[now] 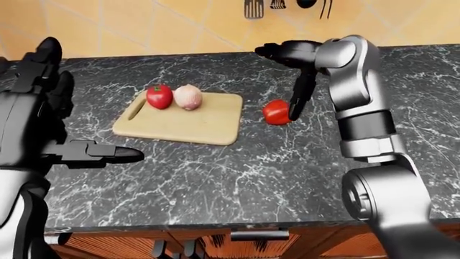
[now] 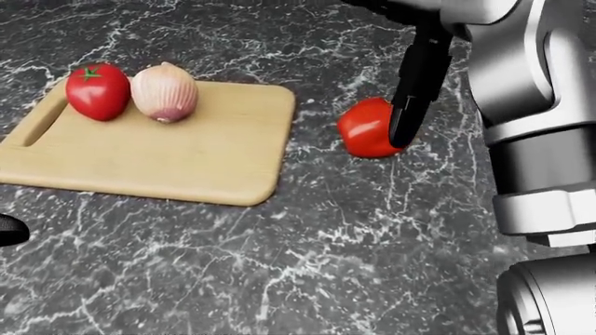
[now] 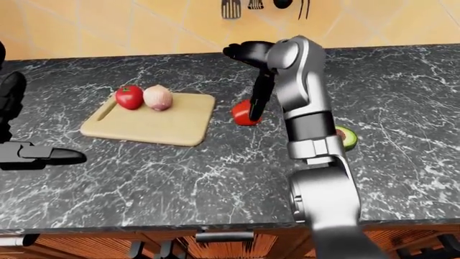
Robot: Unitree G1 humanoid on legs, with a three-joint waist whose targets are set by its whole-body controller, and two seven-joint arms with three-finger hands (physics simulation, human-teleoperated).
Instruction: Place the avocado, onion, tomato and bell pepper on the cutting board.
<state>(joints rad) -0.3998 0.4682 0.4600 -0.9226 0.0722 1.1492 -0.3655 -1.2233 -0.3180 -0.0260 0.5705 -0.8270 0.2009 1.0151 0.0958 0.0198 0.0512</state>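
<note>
I see my right hand spread open, one black finger hanging against the glossy red bell pepper on dark marble counter. Left of it, the pale wooden cutting board holds a red tomato touching a pinkish ribbed onion. My left hand hovers open.

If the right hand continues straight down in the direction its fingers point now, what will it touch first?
Most likely the bell pepper. The right hand points its dark fingers down along the pepper's right side, apparently touching or nearly touching it. If they slip past, the counter comes next. Depth is unclear here.
</note>
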